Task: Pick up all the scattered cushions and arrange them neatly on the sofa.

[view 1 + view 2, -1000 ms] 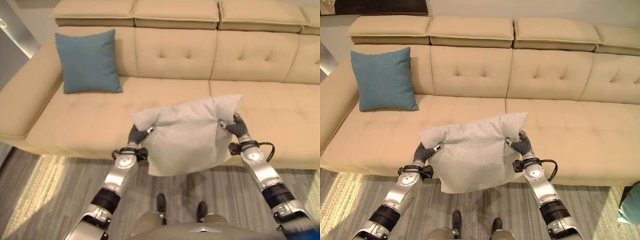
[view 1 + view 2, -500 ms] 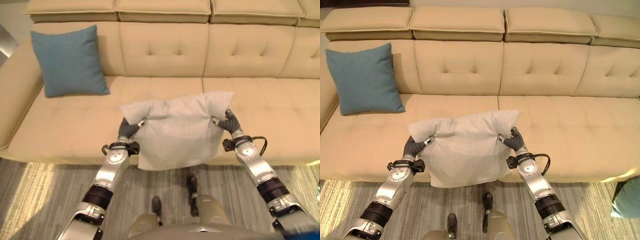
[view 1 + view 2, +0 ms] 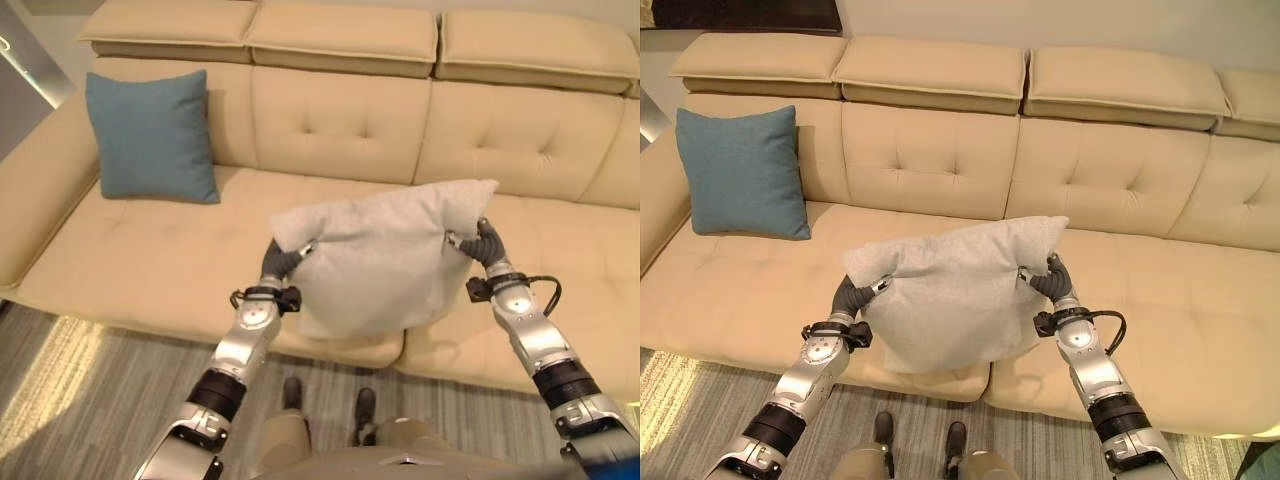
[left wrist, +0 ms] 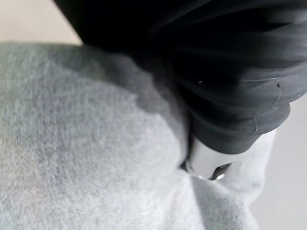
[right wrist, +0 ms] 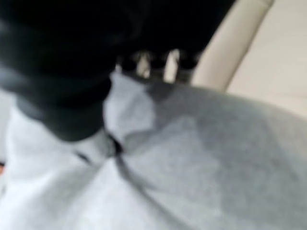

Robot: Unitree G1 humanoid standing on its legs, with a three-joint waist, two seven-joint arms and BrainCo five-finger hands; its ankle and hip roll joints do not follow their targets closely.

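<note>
The setting is presenting as a home living room. A long beige sofa with buttoned back panels and separate headrest sections is running across the whole width of the view. A teal cushion is leaning upright against the backrest at the sofa's left end. A grey cushion is hanging above the front edge of the seat. A grey striped carpet is covering the floor in front of the sofa.
</note>
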